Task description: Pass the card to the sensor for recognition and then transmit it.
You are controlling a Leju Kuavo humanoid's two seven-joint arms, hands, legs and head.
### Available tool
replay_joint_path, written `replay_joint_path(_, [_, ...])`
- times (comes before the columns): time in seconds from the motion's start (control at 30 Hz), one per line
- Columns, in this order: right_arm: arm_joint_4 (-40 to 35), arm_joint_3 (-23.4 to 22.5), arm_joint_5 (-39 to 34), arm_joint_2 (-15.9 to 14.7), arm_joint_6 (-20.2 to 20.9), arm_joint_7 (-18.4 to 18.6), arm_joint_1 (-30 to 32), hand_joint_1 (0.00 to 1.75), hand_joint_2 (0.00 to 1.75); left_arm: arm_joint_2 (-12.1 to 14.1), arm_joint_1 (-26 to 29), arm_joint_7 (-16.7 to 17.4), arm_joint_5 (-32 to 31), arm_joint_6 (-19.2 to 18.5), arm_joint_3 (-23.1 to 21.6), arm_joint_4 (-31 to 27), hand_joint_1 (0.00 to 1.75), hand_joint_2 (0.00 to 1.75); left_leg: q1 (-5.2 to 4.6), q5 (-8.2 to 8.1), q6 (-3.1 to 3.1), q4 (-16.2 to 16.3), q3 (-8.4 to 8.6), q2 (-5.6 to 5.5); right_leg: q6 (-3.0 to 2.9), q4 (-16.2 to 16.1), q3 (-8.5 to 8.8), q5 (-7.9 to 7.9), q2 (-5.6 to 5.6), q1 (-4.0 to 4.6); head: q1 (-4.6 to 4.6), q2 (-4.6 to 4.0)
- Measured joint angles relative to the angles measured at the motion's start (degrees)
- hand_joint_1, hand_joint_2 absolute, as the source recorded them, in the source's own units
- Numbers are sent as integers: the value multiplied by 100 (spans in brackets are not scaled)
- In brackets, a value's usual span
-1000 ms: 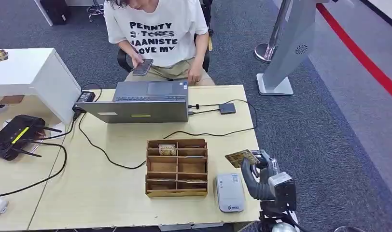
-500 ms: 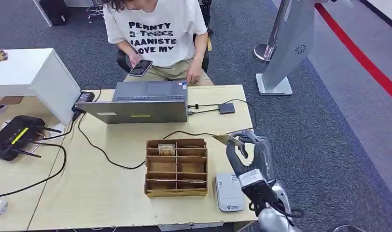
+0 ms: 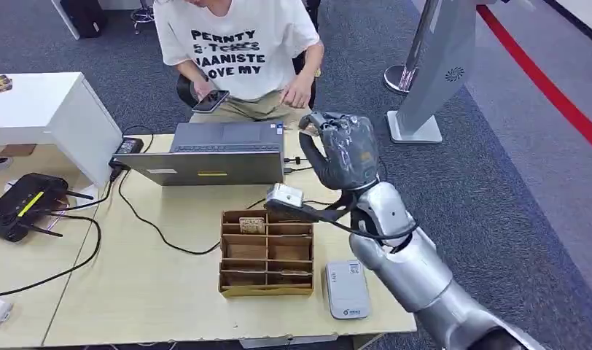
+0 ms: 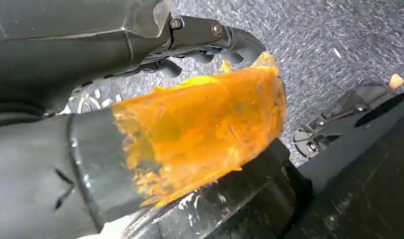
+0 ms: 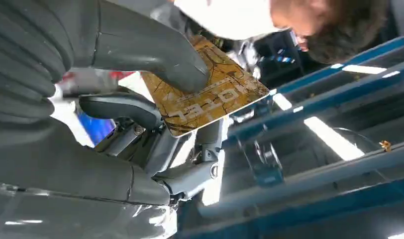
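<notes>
My right hand (image 3: 343,149) is raised above the far side of the table, just right of the laptop, reaching toward the seated person. In the right wrist view its thumb and fingers pinch a gold marbled card (image 5: 206,94) with pale lettering, the free end pointing at the person. In the head view the card shows faintly at my fingertips, almost edge-on. The white card sensor (image 3: 347,289) lies flat near the table's front edge, well below and behind my hand. My left hand (image 4: 200,99) hangs over grey carpet with an orange-coated thumb and holds nothing.
A wooden compartment box (image 3: 267,251) with a card in its top-left slot stands left of the sensor. An open laptop (image 3: 213,155) and cables lie at the far edge. The person (image 3: 238,44) holds a phone (image 3: 211,100); their other hand (image 3: 300,91) is near mine.
My right arm has swung up from beside the sensor at the table's right edge and forward across the table to the person, carrying the card. The person's free hand has lifted a little.
</notes>
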Motion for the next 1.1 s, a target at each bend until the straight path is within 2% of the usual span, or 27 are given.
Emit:
replay_joint_path(0.23, [1116, 201, 1078, 63, 98, 168, -758, 175, 175, -4, -107, 63, -358, -120, 0, 2, 0, 0, 0, 0, 0, 0, -2, -3, 0, 0, -1, 0, -2, 0, 0, 0])
replay_joint_path(0.53, [1944, 367, 1384, 153, 87, 249, -1159, 175, 175, -35, -177, 63, -462, -188, 0, 2, 0, 0, 0, 0, 0, 0, -3, -5, 0, 0, -2, 0, -4, 0, 0, 0])
replay_joint_path(0.6, [2064, 387, 1520, 162, 68, 388, -1160, 175, 175, -172, -124, 70, -670, -38, 0, 2, 0, 0, -3, -1, 0, 0, -3, -6, 1, -1, -3, 0, -4, -2, -4, 0])
replay_joint_path(0.7, [2192, 395, 1599, 162, 2, 411, -1156, 175, 175, -361, -7, 122, -765, 88, -2, 2, 0, 0, -3, -2, 1, 0, -5, -4, 1, -4, -4, 0, -2, -2, 2, 0])
replay_joint_path(0.73, [2220, 398, 1628, 162, -13, 411, -1156, 126, 175, -402, 31, 122, -771, 94, -4, 0, 0, 0, -3, -2, 2, 1, -6, -4, 1, -5, -5, 0, -2, -2, 0, 0])
replay_joint_path(0.77, [2255, 398, 1660, 162, -18, 411, -1155, 33, 175, -435, 51, 122, -771, 94, -7, 2, 0, 0, -3, -3, 3, 1, -7, -5, 2, -6, -5, 0, -3, -2, 2, 0])
replay_joint_path(0.8, [2290, 398, 1687, 162, -22, 411, -1155, 33, 175, -468, 60, 122, -771, 94, -11, 2, 0, 0, -3, -3, 3, 1, -8, -6, 2, -7, -6, 0, -4, -2, 0, 0])
replay_joint_path(0.83, [2314, 400, 1700, 162, -22, 411, -1152, 0, 175, -477, 60, 122, -771, 94, -18, 0, 0, 0, -3, -3, 3, 1, -9, -7, 2, -6, -6, 0, -5, -2, 2, 0])
replay_joint_path(1.1, [2460, 400, 1815, 162, -66, 459, -1117, 0, 175, -516, 92, 124, -732, 90, -31, 2, 0, 0, 0, -2, 1, 1, -8, -5, 1, -1, -13, 0, -2, 0, 0, 0])
